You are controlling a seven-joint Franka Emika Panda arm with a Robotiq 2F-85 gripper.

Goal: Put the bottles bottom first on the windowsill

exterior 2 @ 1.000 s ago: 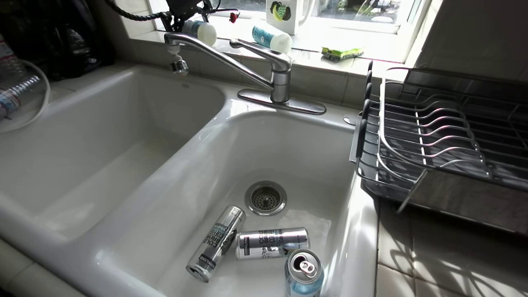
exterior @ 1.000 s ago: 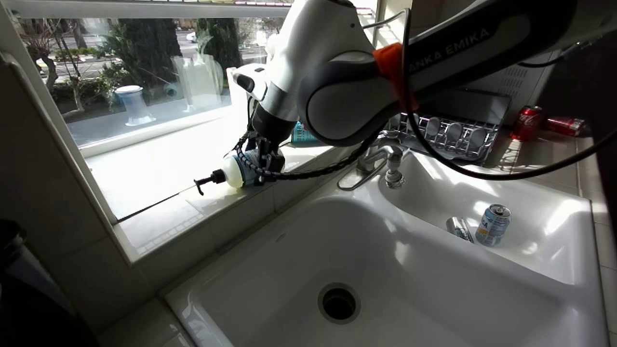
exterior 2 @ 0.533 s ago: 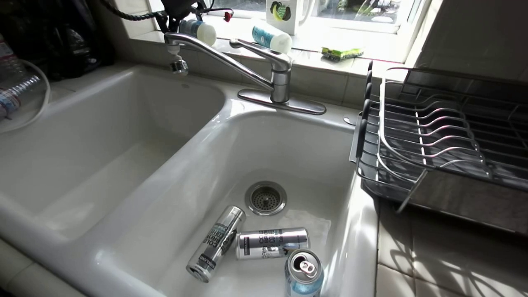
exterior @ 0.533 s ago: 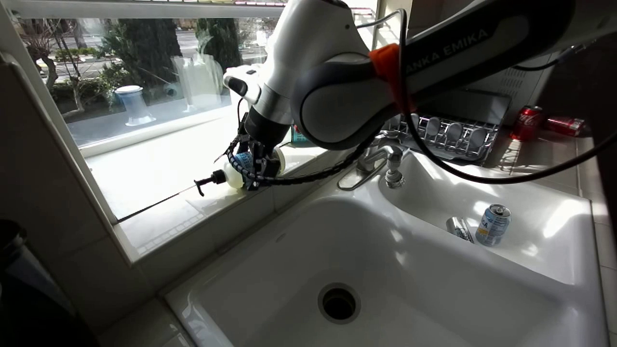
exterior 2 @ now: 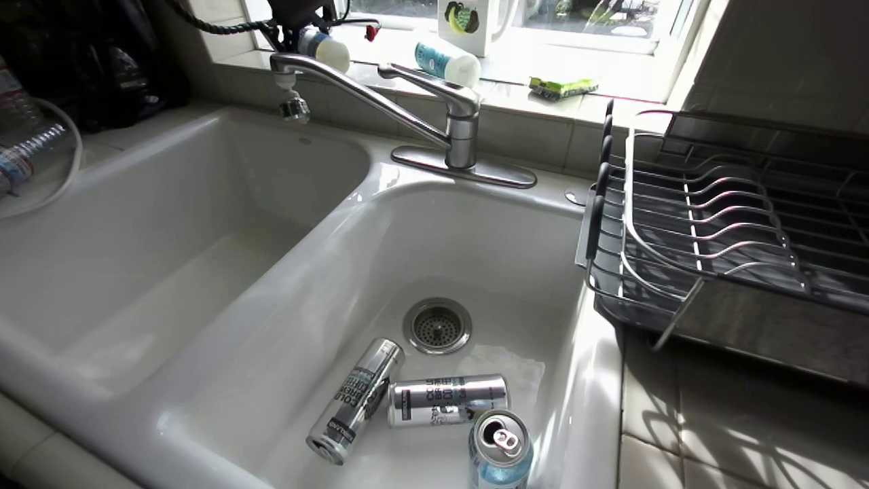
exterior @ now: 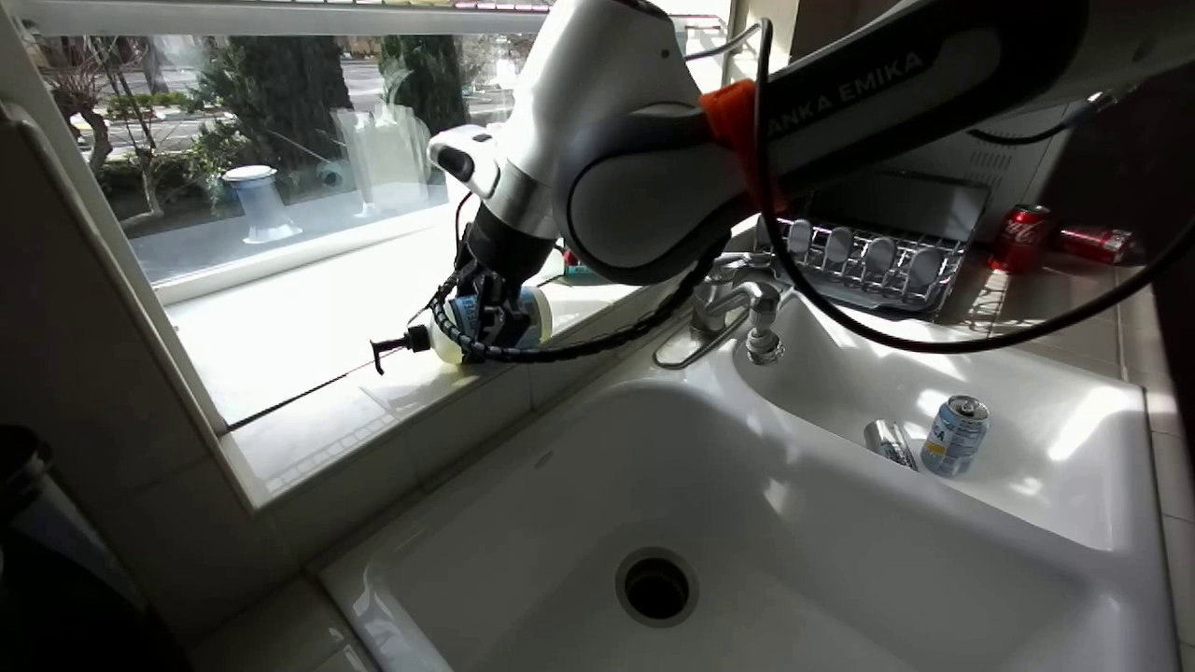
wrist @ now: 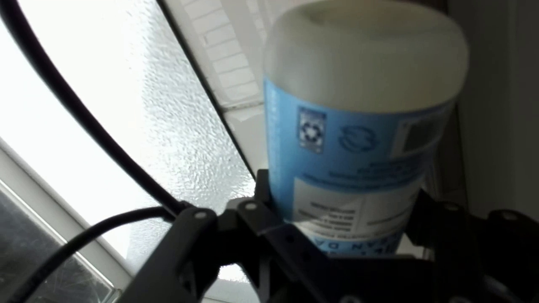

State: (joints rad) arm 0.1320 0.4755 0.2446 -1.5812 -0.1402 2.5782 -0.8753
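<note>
Since the earlier frame, the claw point(wrist: 342, 185) has moved along the pump bottle point(wrist: 358, 139) toward its black pump head point(exterior: 417, 339), and the bottle has shifted slightly the same way. Now the claw is closing on the bottle: its fingers come in from opposite sides, with the body between them. The bottle lies on its side at the windowsill point(exterior: 317, 425), base end showing past the fingers. Its translucent body looks pale yellowish beyond the blue label; how full it is stays unclear.

Well apart, the second bottle point(exterior 2: 434, 58), teal-labelled, lies on its side on the windowsill, its top end lost in glare. Near it stands a white container point(exterior 2: 465, 27) with a handle; farther along lies a green packet point(exterior 2: 563, 87).

One sink point(exterior 2: 285, 272) basin holds a silver can point(exterior 2: 356, 401) and another silver can point(exterior 2: 448, 401), both lying down, plus an opened blue can point(exterior 2: 501, 451) standing upright.
</note>
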